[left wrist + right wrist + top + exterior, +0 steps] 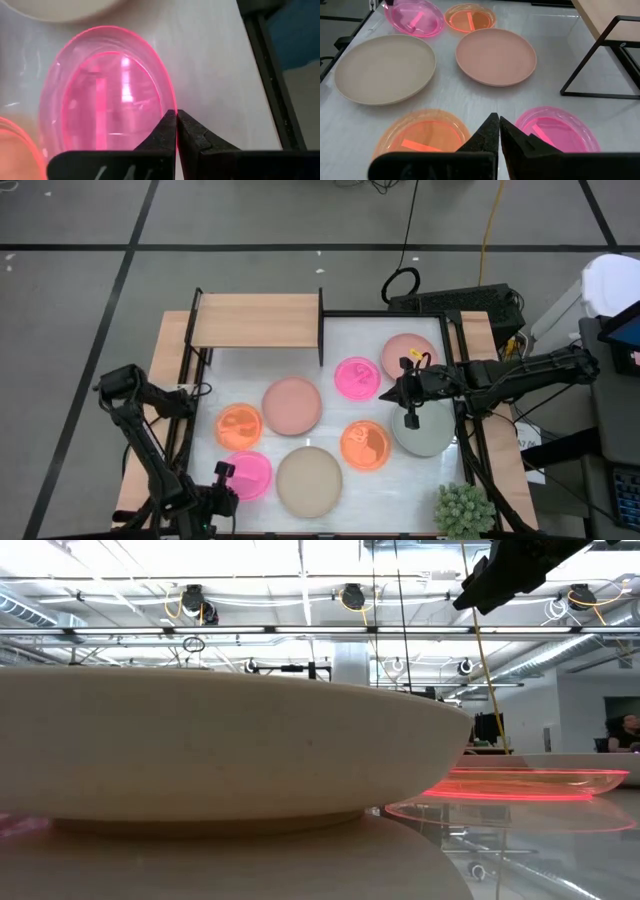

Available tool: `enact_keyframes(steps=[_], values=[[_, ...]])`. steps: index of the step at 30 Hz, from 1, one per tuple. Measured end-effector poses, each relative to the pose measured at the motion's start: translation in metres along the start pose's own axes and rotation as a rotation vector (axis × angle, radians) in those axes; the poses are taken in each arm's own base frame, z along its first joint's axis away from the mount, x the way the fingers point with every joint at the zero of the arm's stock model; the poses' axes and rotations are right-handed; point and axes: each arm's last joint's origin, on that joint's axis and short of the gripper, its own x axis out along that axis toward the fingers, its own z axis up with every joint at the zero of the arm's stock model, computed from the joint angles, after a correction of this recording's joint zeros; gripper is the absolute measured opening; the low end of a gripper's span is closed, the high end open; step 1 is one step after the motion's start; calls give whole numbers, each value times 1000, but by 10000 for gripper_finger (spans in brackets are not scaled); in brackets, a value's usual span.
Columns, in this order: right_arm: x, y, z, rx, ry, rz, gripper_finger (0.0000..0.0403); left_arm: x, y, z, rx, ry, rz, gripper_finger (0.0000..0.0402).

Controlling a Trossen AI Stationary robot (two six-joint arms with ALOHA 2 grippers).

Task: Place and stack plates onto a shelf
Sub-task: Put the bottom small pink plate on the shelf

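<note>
The shelf is bare; all eight plates lie on the bench. Left claw pinches a pink plate rim; right claw is closed, empty.

Off my table's near right corner I see a spiky green plant. Beyond the far edge, a yellow cable and a black cable run across the grey floor, the black one ending in a loop. A black keyboard-like unit sits just behind the table. Level across the room, ceiling light strips glow, and a person sits far right.
</note>
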Motion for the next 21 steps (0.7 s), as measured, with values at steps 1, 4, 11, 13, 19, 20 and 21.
enact_keyframes(steps=[1,4,11,13,19,20,21], values=[[0,0,0,0,1,0,0,-3,3,2,-1,-6,-3,2],[0,0,-1,-1,7,0,0,-14,11,8,4,-35,-17,2],[0,0,-1,-1,10,0,0,-34,31,20,54,-100,-27,1],[0,0,-1,-1,10,0,0,-39,38,24,77,-118,-29,1],[0,0,-2,15,18,-1,0,-55,60,34,145,-181,-13,1],[0,0,-2,17,20,-1,0,-57,63,36,157,-189,-9,1],[0,0,-2,21,22,-1,0,-59,67,37,166,-198,-2,1]])
